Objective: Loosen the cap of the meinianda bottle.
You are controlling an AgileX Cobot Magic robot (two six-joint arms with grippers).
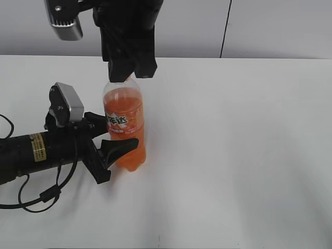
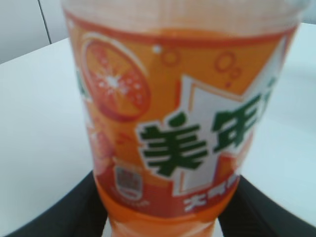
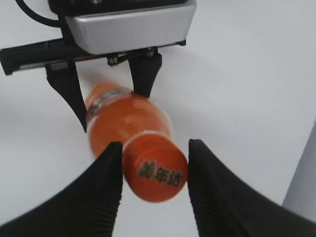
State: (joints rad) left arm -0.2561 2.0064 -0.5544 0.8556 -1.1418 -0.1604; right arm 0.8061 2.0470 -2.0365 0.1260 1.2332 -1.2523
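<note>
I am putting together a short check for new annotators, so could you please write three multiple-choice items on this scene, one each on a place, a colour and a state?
1. Where does the left tool grip the meinianda bottle?
A. at the cap
B. around the lower body, at the label
C. under the base

2. What colour is the cap?
A. orange
B. blue
C. white

3. How does the bottle stand on the table?
A. lying on its side
B. upside down
C. upright

Answers:
1 B: the exterior view shows the left tool's fingers on either side of the bottle at label height, and the left wrist view is filled by the label.
2 A: the right wrist view shows an orange cap top between the right tool's fingers.
3 C: the exterior view shows it base down, neck up under the right tool.
</note>
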